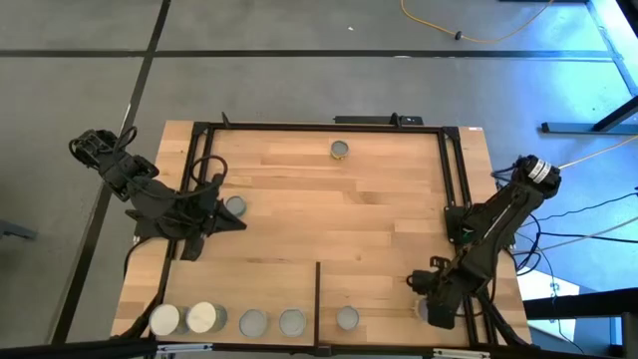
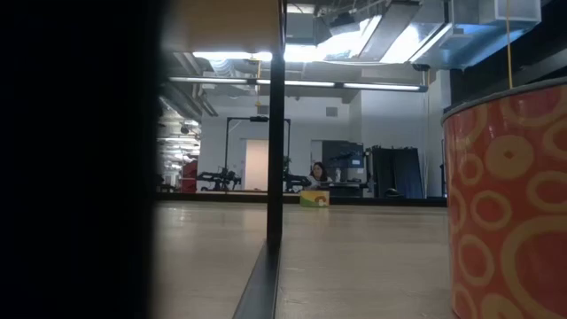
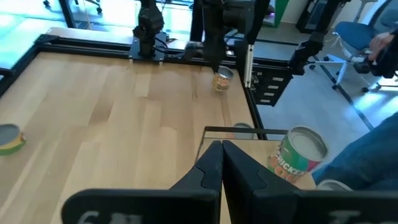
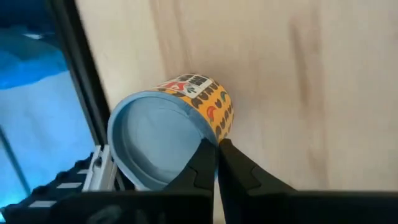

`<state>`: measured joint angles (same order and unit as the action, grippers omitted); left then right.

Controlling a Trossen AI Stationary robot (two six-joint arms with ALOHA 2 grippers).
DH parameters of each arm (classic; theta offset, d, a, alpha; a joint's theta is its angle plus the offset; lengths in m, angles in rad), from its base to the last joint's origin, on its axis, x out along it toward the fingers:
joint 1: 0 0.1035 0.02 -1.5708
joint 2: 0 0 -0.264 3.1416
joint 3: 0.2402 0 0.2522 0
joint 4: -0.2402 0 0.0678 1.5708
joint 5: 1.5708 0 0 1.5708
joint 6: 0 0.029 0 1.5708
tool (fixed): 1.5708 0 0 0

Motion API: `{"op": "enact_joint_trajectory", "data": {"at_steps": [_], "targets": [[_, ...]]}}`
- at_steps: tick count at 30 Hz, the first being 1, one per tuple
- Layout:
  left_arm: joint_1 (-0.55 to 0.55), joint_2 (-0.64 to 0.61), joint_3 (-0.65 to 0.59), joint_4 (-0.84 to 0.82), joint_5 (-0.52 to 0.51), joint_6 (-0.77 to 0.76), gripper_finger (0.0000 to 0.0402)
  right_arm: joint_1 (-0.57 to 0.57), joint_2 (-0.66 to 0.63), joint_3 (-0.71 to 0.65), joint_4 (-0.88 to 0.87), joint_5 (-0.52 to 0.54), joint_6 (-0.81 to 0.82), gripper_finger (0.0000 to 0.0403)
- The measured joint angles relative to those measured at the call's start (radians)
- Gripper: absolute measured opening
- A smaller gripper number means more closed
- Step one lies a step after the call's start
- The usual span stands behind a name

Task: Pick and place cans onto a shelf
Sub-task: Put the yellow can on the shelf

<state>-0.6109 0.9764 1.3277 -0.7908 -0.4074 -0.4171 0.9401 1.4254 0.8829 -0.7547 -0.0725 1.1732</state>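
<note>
My right gripper [image 4: 217, 149] is at the table's near right corner [image 1: 429, 302], shut on a small can [image 4: 171, 134] that has a yellow printed side and a bluish-grey top. My left gripper [image 3: 221, 155] hangs shut and empty over the table's left side [image 1: 237, 223], next to a loose can [image 1: 235, 205]. Another can [image 1: 340, 150] stands near the far edge. Several cans [image 1: 253, 321] stand in a row along the near edge, on both sides of the shelf's thin black upright edge [image 1: 317, 294]. My right gripper pinches the can's top rim [image 4: 210, 132] between its two fingers. One fingertip [image 4: 202, 158] lies over the lid and the other is against the outer wall. The fingers come from above, slanting down. The can is tilted, its top turned toward the wrist camera; whether it is clear of the table I cannot tell.
A black metal frame [image 1: 449, 179] runs along the table's far, left and right edges. In the low view a red-orange can with cream rings [image 2: 505, 204] stands close on the right, and a person sits in the room beyond the table. Bare wood lies across the table's middle [image 1: 339, 229].
</note>
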Motion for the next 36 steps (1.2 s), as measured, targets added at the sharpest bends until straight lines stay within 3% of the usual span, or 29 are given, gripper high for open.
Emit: {"op": "enact_joint_trajectory", "data": {"at_steps": [18, 27, 36], "targets": [[0.000, 0.000, 0.000, -0.011, 0.014, 0.008, 0.0000, -0.232, -0.004, 0.433, -0.412, 0.052, -0.118, 0.0006], [0.000, 0.000, 0.000, -0.018, 0.097, 0.009, 0.0000, -0.441, 0.008, 0.633, -0.449, 0.155, -0.299, 0.0006], [0.000, 0.000, -0.001, -0.070, 0.105, 0.009, 0.0000, -0.703, 0.119, 0.817, -0.440, 0.126, -0.514, 0.0006]]}}
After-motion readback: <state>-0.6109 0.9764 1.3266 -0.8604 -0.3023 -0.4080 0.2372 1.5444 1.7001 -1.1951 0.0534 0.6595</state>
